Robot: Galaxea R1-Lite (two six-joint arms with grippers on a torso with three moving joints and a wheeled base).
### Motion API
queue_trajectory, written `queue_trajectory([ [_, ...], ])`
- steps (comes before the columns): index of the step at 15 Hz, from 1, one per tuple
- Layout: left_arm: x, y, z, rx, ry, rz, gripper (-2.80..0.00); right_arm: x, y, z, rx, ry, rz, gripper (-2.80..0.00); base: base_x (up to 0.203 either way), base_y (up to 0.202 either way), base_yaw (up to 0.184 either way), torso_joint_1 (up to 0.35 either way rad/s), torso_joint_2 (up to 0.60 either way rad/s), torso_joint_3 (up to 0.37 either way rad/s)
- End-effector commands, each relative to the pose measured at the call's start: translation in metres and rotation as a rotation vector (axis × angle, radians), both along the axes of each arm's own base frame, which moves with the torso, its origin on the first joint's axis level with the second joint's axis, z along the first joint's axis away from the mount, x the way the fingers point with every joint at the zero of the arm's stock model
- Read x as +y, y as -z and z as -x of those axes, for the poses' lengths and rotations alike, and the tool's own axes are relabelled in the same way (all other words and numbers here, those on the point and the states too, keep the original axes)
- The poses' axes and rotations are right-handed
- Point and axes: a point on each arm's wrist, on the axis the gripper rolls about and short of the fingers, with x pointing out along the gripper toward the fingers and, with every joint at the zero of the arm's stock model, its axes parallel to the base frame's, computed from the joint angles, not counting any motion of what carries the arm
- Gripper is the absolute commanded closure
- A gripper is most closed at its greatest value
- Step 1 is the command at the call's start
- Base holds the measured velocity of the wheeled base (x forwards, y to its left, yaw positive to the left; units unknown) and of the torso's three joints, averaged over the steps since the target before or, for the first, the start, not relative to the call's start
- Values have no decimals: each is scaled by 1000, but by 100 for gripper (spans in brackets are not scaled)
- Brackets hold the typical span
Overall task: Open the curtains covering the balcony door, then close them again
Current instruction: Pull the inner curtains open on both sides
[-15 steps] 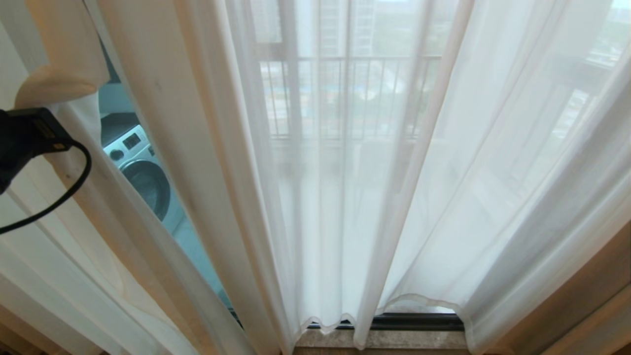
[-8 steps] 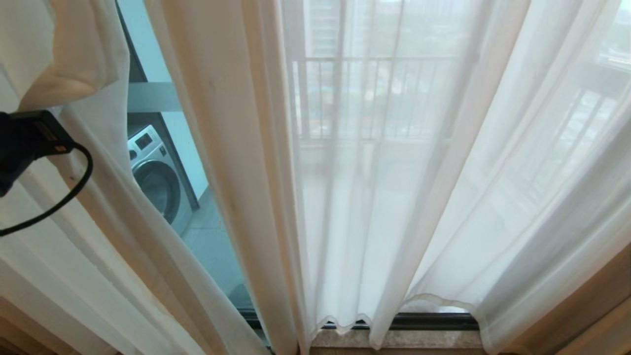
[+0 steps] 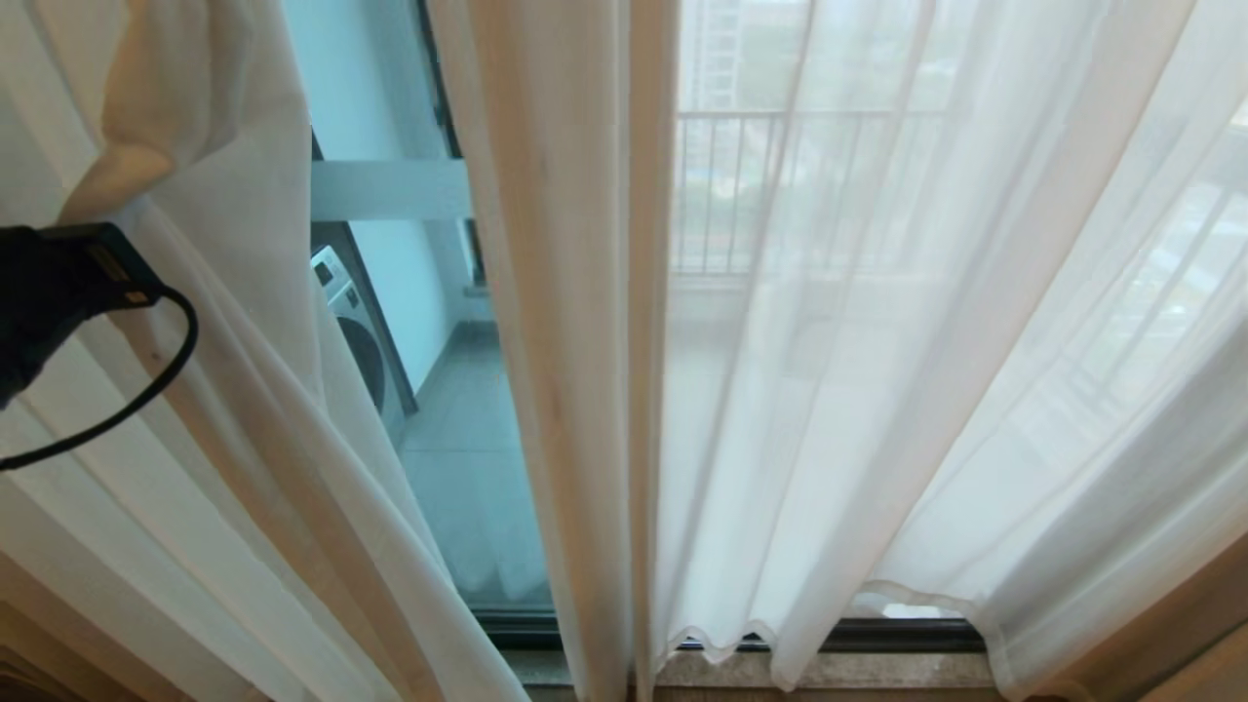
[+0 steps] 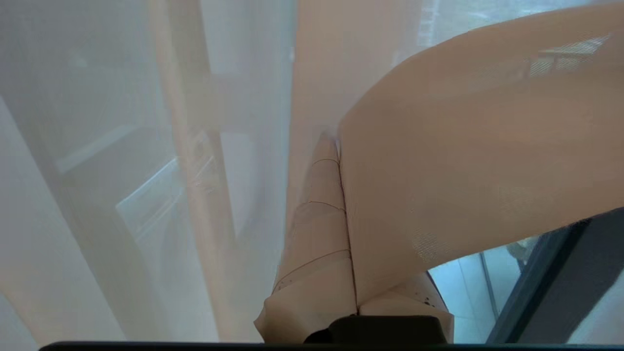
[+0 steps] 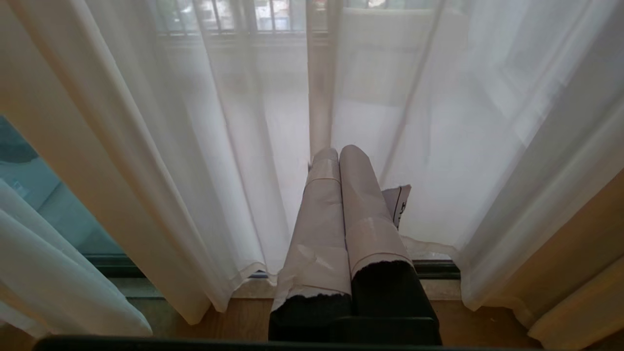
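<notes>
**At the balcony door: one curtain panel held aside by the left end effector**

At the left edge of the head view, the left arm is seen as a black housing with a looping black cable, raised beside the bunched fabric. In the left wrist view the left end effector is seen with its two taped fingers pressed together, a fold of the curtains pinched between them; the cream fabric is draped over one finger and stretched away from the tip.

A gap is left between the gathered left panel and the middle panel, which hangs as a cream-beige vertical fold. Through this gap the balcony door is shown: clear glass, a dark bottom frame, a dark upright and a frosted white band across the pane. Behind the glass a washing machine and a grey tiled balcony floor are visible.

To the right, the glass is covered by sheer white panels, through which a balcony railing is faintly seen. Their wavy hems hang just above a stone sill.

The right end effector is clenched with nothing between its taped fingers, and is pointed at the sheer panels low by the sill, above a wooden floor. Whether the fabric is touched by it cannot be told.
</notes>
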Motion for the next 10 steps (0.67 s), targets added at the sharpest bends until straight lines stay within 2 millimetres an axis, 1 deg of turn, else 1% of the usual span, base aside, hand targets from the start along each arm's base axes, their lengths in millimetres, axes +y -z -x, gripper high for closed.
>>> queue_trajectory([
  [1, 0, 0, -2, -2, 2, 1, 0, 0, 0, 0, 0, 0, 0, 0, 0, 188, 1, 2, 4, 3],
  [10, -2, -3, -1, -16, 4, -2, 0, 0, 0, 0, 0, 0, 0, 0, 0, 190, 1, 3, 2, 3],
])
